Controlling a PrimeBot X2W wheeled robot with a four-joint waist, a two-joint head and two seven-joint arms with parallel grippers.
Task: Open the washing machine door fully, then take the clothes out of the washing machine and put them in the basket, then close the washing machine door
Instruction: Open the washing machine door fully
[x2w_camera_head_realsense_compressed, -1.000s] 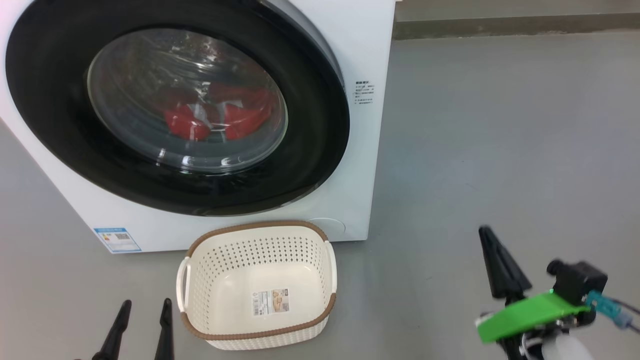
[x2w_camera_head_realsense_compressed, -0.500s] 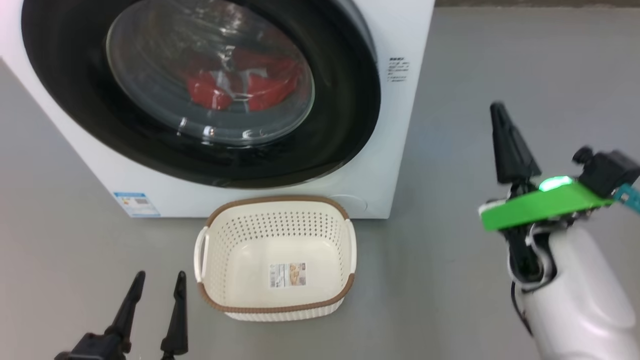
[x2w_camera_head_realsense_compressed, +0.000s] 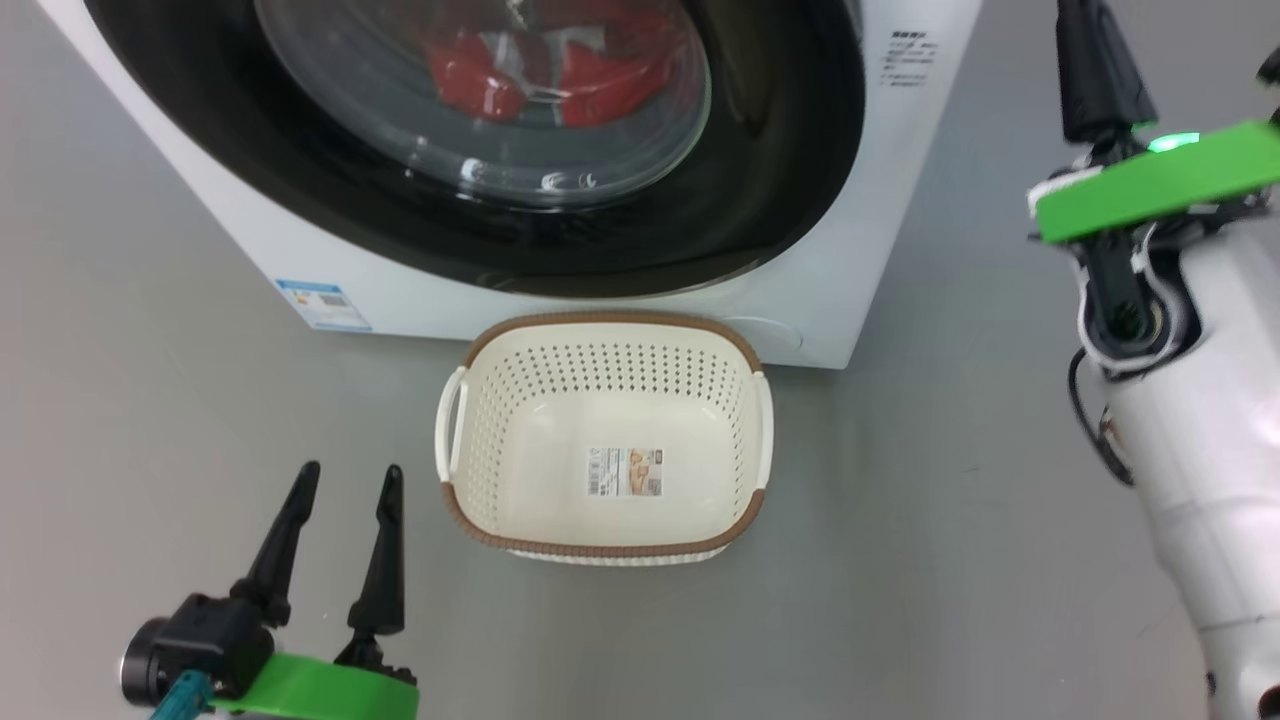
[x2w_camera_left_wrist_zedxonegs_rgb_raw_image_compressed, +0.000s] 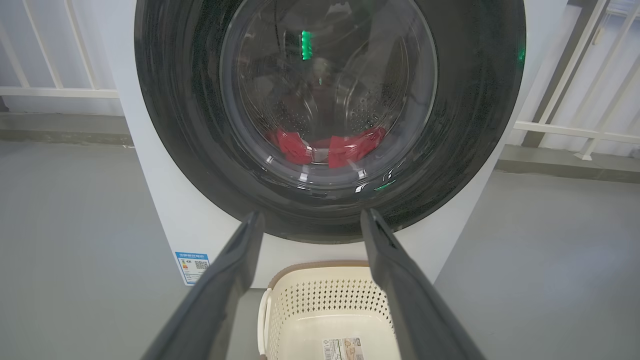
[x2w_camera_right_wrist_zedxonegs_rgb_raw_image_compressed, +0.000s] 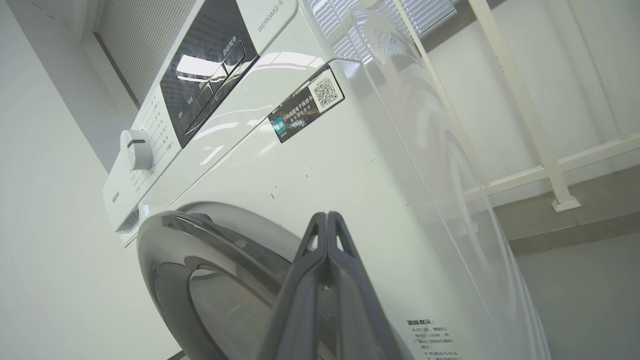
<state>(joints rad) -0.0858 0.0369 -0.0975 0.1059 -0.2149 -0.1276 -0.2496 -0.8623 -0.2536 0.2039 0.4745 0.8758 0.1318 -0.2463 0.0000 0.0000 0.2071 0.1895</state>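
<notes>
– grey bare floor (x2w_camera_head_realsense_compressed: 950, 450), white railing behind, and the washing machine (x2w_camera_head_realsense_compressed: 900, 230) square in front of the robot. where do things stand?

– the washing machine door (x2w_camera_head_realsense_compressed: 780, 150) looks shut, black rim against the front. the clothes (x2w_camera_head_realsense_compressed: 590, 70) lie red behind the glass at the bottom of the drum. the basket (x2w_camera_head_realsense_compressed: 610, 325) sits empty on the floor just in front of the machine, below the door.

– and the arms?

– the right gripper (x2w_camera_right_wrist_zedxonegs_rgb_raw_image_compressed: 327, 216) is raised beside the machine's right corner, fingers pressed together, holding nothing. the left gripper (x2w_camera_head_realsense_compressed: 350, 468) hangs low by the basket's left side, fingers spread wide, also holding nothing.

– so opening comes first.

– i'd say so. the closed right fingers make a thin wedge, good for getting behind the door's right edge. i can't see a handle or recess from here, so it should find that edge slowly.

– then pull?

– pull along the door's own arc, not straight out, or the fingers slip off the glossy rim. swing it right round, so the left arm gets a clear path to the drum.
</notes>
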